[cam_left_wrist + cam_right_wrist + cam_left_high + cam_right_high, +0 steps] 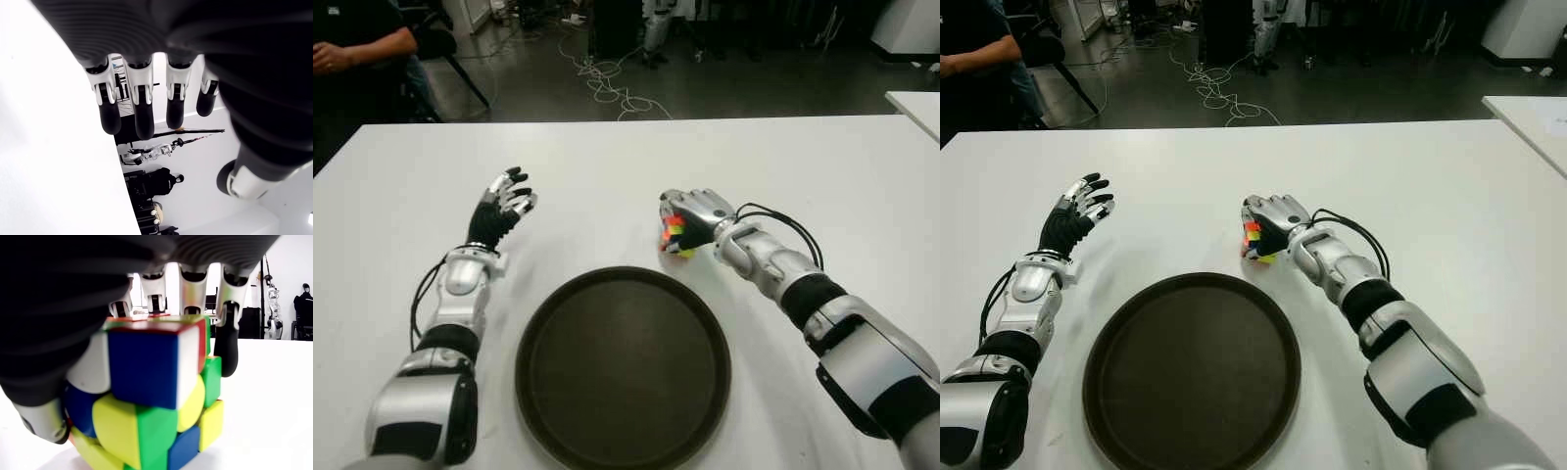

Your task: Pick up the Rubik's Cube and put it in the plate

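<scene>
1. At the far left edge, beyond the tabletop (607, 166), a seated person (357, 44) shows only partly, with one arm in view.
2. The left hand (504, 206) is raised over the white tabletop, left of the plate; its fingers (139, 110) are spread and relaxed, and they hold nothing (the wrist view shows only open air past the fingertips).
3. The plate (623, 367), dark, round and rimmed, lies on the near middle of the tabletop between the two arms, and nothing is in it.
4. The cube (675, 237) sits just beyond the plate's far right rim, near it but outside it. In the right wrist view the cube (151, 391) appears to rest on the tabletop, its layers twisted out of line.
5. The right hand (693, 220) is over the cube, fingers (226, 340) curled down its far side and thumb on the near side, closed around it.
6. Cables (602, 83) trail across the dark floor behind the tabletop.
</scene>
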Controlling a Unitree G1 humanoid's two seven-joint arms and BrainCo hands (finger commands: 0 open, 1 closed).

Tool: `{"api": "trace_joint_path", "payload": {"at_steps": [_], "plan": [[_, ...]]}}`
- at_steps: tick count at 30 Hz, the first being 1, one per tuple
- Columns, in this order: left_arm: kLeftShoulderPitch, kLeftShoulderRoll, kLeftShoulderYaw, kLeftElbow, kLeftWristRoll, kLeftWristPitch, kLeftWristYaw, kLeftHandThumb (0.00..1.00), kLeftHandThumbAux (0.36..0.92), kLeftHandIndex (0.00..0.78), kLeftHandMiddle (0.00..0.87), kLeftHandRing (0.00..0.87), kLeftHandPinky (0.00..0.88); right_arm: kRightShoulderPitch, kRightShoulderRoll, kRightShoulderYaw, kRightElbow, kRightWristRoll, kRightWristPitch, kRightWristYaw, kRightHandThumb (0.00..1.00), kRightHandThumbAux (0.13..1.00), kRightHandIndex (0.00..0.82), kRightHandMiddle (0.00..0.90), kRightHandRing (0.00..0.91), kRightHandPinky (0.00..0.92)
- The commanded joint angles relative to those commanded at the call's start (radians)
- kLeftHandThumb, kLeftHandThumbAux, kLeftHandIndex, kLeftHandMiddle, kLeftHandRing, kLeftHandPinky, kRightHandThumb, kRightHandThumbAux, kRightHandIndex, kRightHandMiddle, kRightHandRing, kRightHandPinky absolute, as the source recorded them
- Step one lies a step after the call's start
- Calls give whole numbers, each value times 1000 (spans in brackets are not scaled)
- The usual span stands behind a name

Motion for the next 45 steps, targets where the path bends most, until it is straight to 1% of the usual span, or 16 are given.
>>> {"api": "trace_joint_path", "payload": {"at_steps": [8,17,20,25,28,29,33,38,41,43,44,45], "plan": [[-1,3,-1,4,3,2,4,233,665,93,161,166,194,-1,3,-4,5,4,-7,0,694,738,411,469,481,529],[-2,4,-3,6,6,4,6,234,660,96,162,167,190,-3,-1,-2,13,-2,-22,-20,693,738,411,474,490,524],[-2,4,-4,8,8,7,9,237,665,95,162,164,185,-6,-8,-5,8,-3,-25,-28,691,738,411,480,500,528],[-4,4,-4,11,10,8,13,231,672,96,164,164,177,-2,-34,-21,-36,2,-35,-46,691,738,412,487,514,534],[-6,5,-4,11,10,8,12,226,669,94,161,163,179,20,-65,-48,-120,6,-34,-78,691,738,411,486,519,534],[-5,5,-4,12,10,7,11,225,668,94,160,163,180,32,-80,-61,-169,7,-31,-85,691,738,411,485,519,531],[-6,5,-4,12,9,6,8,229,662,92,157,161,179,80,-116,-103,-313,6,-10,-93,691,737,411,475,505,529],[-6,5,-3,13,6,3,3,223,644,91,156,163,196,130,-140,-136,-406,-3,-7,-133,695,736,412,461,489,533],[-6,4,-1,12,4,4,0,222,644,92,158,166,196,148,-156,-161,-468,-1,-19,-156,696,735,412,461,499,549],[-6,3,0,10,3,5,-1,227,648,91,157,166,191,158,-158,-171,-493,-2,-26,-168,697,734,412,465,512,564],[-6,3,0,9,2,6,-2,231,653,90,158,165,190,162,-158,-175,-501,-2,-29,-172,742,722,393,477,526,581],[-6,3,0,9,1,6,-2,233,654,90,158,165,189,165,-158,-177,-506,-3,-30,-175,758,718,387,481,531,587]]}}
